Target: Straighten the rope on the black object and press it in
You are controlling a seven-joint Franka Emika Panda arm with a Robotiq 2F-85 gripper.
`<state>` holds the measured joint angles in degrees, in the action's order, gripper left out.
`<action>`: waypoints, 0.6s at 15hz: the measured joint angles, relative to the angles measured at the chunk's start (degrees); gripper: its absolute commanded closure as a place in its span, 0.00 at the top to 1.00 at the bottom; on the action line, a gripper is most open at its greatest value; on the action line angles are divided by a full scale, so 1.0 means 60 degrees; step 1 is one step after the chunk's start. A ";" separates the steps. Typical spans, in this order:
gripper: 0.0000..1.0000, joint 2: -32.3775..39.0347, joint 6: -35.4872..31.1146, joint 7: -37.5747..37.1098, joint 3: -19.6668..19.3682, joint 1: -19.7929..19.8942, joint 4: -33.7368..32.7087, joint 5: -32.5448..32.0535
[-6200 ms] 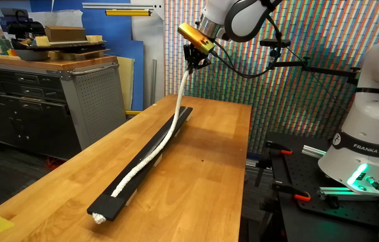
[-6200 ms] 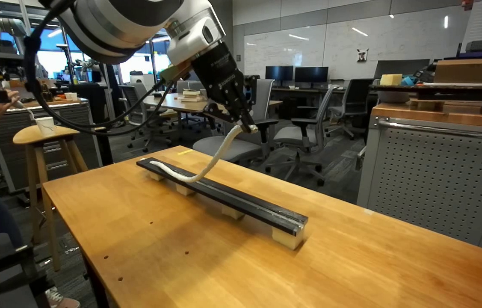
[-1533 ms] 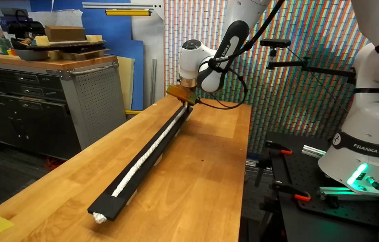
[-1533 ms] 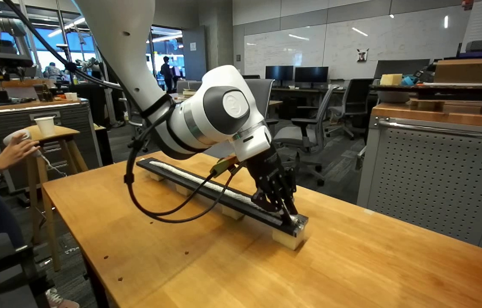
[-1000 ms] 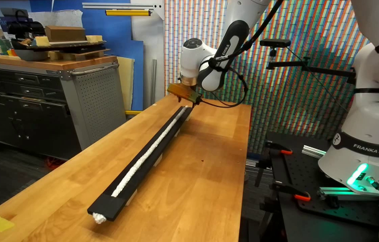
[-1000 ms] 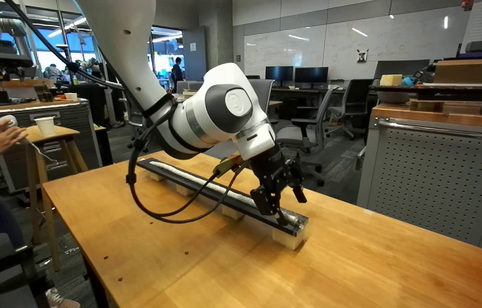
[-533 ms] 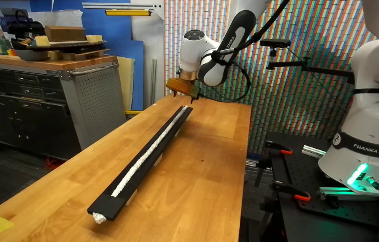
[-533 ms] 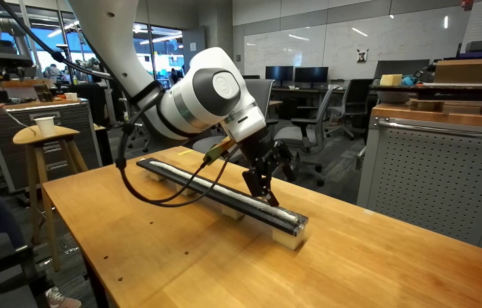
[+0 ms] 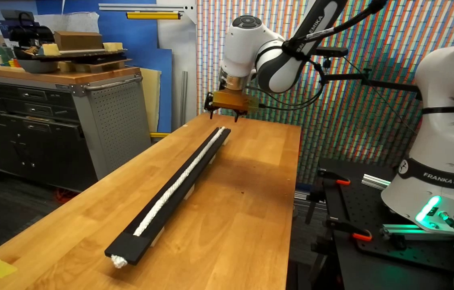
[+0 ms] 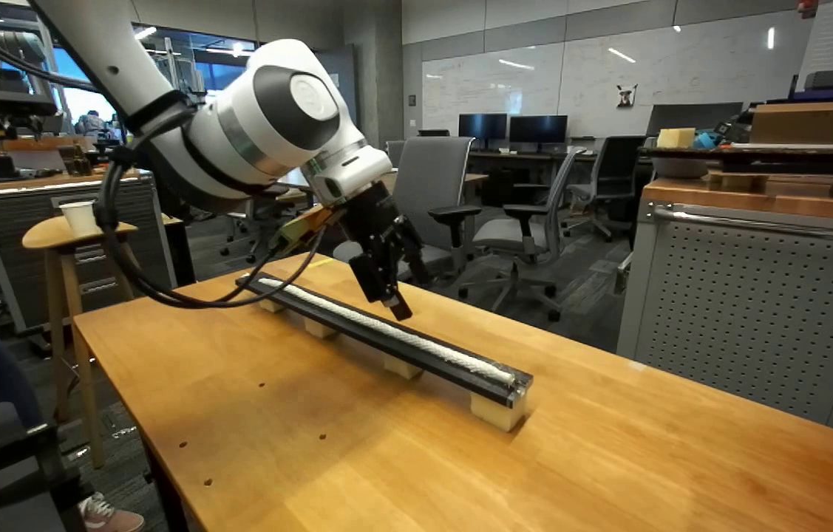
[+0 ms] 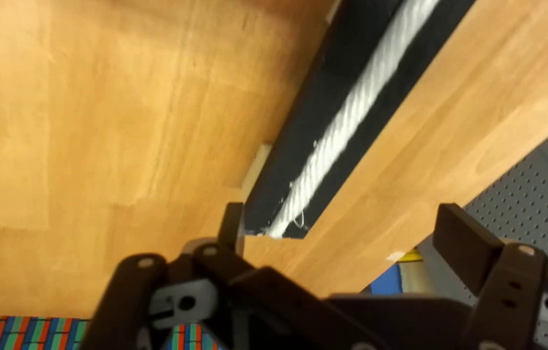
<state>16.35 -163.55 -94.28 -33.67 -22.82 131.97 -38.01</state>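
Straight rope (image 11: 349, 114) along black bar (image 11: 320, 107); wide-spread gripper (image 9: 223, 119) above

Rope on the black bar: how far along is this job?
Looks done: the rope lies straight along the black bar, reaching its end in the wrist view. In hand: nothing; the jaws stand open, clear of the rope. Left: perhaps more pressing, since these views don't settle how deep it sits.

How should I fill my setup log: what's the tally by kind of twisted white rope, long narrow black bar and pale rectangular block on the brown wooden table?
Twisted white rope: 1
Long narrow black bar: 1
Pale rectangular blocks under it: 4
Total: 6
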 measured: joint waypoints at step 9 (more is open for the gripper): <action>1.00 -0.2948 0.0708 0.3698 0.1116 -0.0285 0.3230 0.0152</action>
<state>-1.34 -159.31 -72.09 -26.98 -24.53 151.35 -37.10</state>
